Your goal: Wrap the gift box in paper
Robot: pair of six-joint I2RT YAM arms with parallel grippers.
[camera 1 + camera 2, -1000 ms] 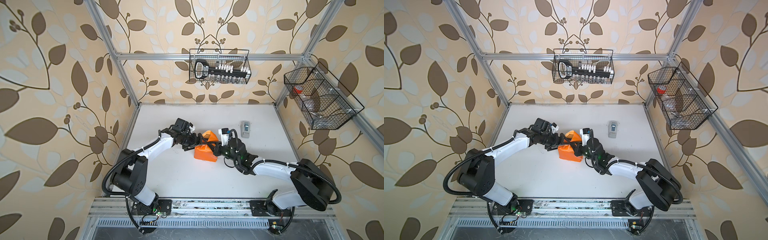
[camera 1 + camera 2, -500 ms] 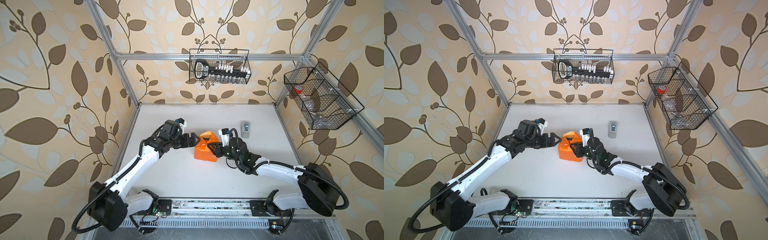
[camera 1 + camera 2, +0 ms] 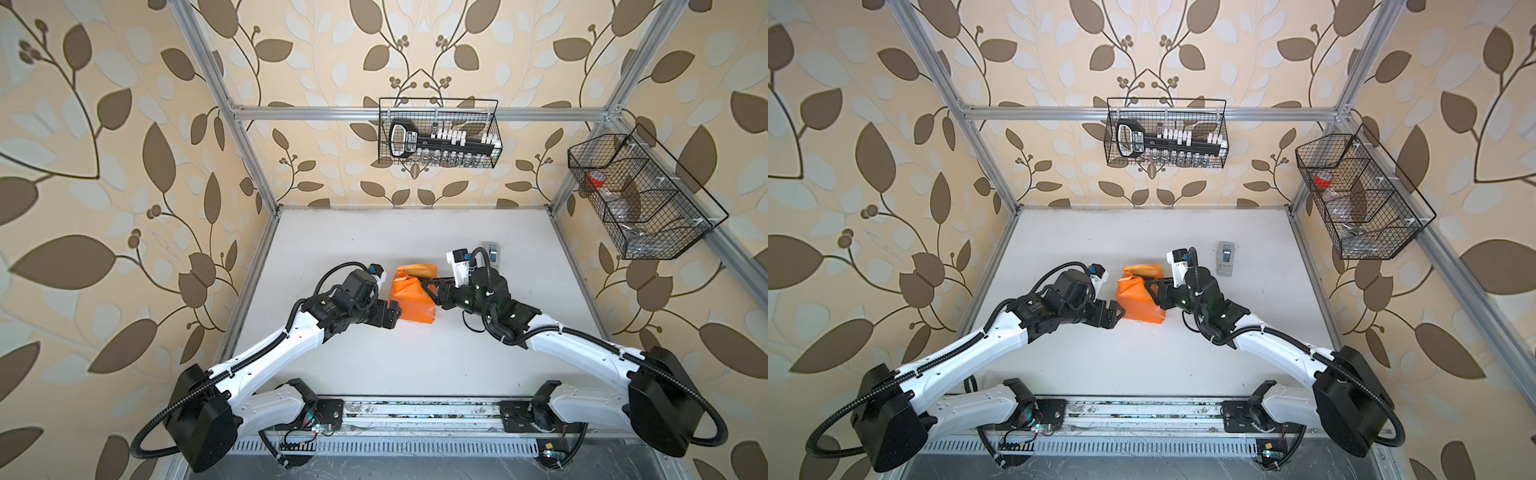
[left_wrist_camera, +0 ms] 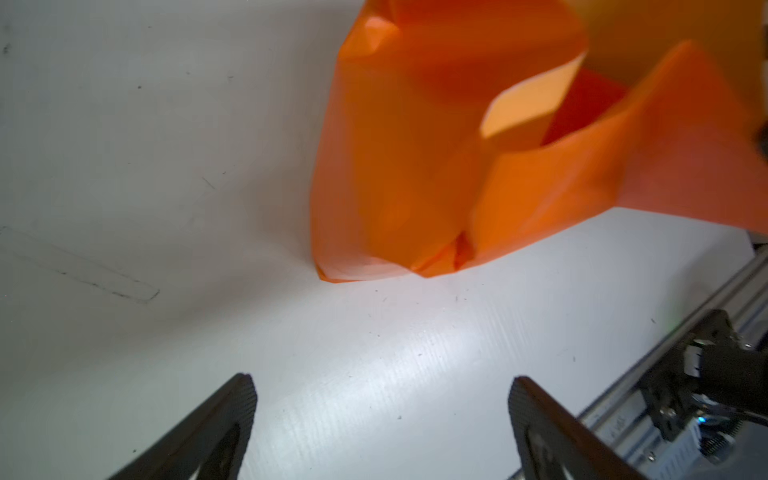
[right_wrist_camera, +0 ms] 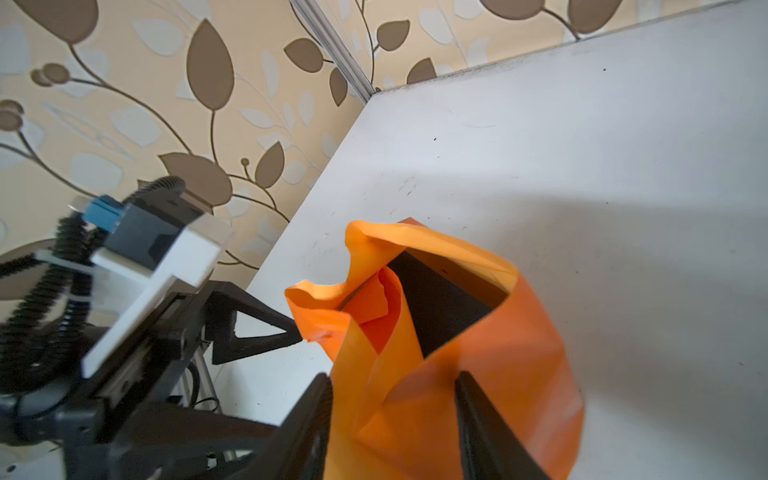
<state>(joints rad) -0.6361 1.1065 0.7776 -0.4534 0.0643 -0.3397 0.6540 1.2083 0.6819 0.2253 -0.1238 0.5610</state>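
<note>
White table [image 3: 415, 365], mid-frame: your left claw [image 4: 381, 380] gapes beside the paper [image 3: 409, 295]; right claw [image 5: 394, 376], jaws parted, straddles it, probably steadying the folds.

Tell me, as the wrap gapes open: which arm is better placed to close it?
Likely right: the right gripper has jaws astride the paper near the bared gift box; the left gripper is open, short of it.

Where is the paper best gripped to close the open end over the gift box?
On the paper, pinch the free curled flap beside the exposed gift box, coming from the left hand side: that edge stands loose, facing its open jaws.
</note>
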